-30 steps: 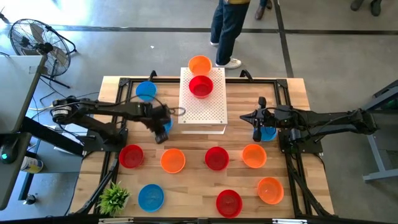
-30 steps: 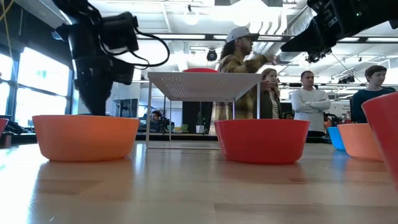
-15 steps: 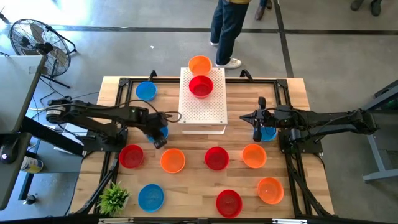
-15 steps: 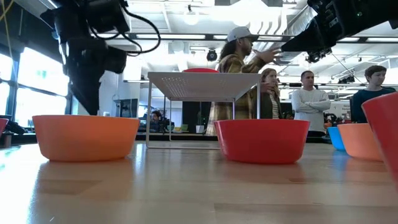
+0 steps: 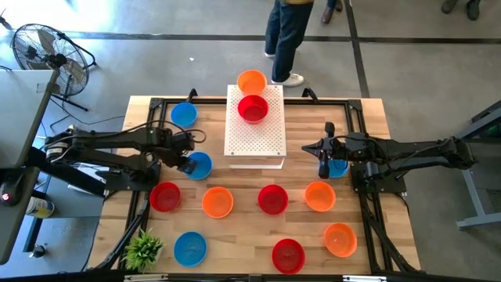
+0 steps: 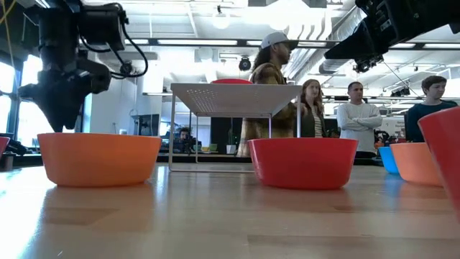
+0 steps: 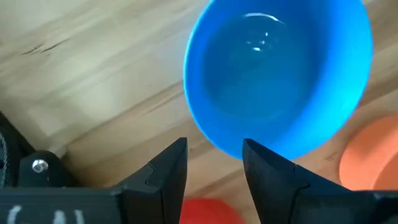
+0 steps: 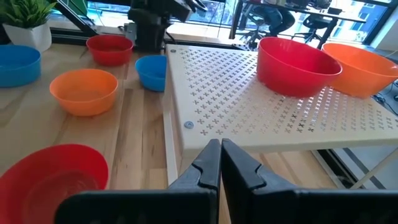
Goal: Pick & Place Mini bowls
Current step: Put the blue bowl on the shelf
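**Bringing the left hand to a blue bowl beside the platform**

Hovering just off the near rim of a small round blue plastic bowl (image 7: 277,74), the left hand (image 7: 214,165) has its two dark fingers spread apart with nothing between them; the bowl sits flat on the wooden counter (image 5: 235,235), just beside the white perforated rectangular platform (image 5: 254,129) and apart from it; a red bowl (image 5: 253,108) and an orange bowl (image 5: 251,81) rest on that platform, and other red, orange and blue bowls are scattered over the counter; the right hand (image 8: 219,163) waits at the platform's other side, fingers pressed together and empty. Judging from this, the step is an approach to a grasp; done well, the left hand should come down with a finger on each side of the rim and close on it; an orange bowl (image 5: 218,202) lies near, so the approach should avoid it.
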Tool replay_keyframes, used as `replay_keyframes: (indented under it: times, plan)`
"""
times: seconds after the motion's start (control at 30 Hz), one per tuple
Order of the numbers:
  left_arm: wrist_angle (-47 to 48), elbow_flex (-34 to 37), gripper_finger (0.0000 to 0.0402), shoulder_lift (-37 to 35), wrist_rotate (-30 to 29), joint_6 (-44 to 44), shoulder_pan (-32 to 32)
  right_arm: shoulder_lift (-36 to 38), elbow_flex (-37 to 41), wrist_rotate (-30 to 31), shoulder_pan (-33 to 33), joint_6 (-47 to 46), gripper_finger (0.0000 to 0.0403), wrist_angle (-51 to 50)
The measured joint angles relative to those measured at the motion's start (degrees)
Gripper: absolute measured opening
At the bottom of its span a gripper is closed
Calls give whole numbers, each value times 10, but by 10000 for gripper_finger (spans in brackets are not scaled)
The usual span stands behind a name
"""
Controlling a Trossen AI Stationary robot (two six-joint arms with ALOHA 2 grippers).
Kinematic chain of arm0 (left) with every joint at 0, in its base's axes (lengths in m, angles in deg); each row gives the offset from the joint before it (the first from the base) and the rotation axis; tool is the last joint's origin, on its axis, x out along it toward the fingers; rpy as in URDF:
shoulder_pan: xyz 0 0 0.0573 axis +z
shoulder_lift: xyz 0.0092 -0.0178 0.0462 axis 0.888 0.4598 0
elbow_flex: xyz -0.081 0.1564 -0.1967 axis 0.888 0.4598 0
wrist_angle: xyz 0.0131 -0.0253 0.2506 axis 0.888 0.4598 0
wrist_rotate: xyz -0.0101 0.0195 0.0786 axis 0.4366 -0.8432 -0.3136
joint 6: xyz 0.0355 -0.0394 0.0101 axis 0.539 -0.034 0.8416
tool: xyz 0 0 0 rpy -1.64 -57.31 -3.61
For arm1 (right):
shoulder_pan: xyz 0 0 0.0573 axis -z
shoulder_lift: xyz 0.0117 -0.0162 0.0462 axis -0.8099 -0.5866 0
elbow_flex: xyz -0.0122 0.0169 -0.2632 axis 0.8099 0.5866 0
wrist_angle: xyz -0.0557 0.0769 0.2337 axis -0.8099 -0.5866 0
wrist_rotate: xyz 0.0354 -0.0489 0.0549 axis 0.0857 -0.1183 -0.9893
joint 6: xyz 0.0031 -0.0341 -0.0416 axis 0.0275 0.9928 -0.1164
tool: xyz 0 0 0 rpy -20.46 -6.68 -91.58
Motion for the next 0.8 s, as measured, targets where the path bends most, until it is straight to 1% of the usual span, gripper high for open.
replay_keyframes:
  times: [0.13, 0.23, 0.33, 0.47, 0.63, 0.7, 0.8]
  plan:
    - [-26, 25, 152, 4, 2, 1, 27, 0, 0, 0, 0, 0, 1, -1]
    - [-64, 45, 151, 4, 22, 0, 47, 0, 0, -2, 0, 2, 1, -2]
    - [-93, 65, 139, 4, 42, 7, 59, 0, 0, -3, 0, 3, 2, -2]
    - [-113, 83, 98, 4, 49, 9, 60, 0, 0, -3, 0, 6, 1, -2]
    - [-111, 85, 14, -1, 49, 33, 60, 0, 0, -3, 0, 11, 1, -2]
    - [-104, 81, 9, -2, 48, 39, 60, 0, 0, -3, 0, 11, 1, -2]
    - [-67, 56, 6, -1, 38, 51, 60, 0, 0, -3, 0, 11, 0, -2]
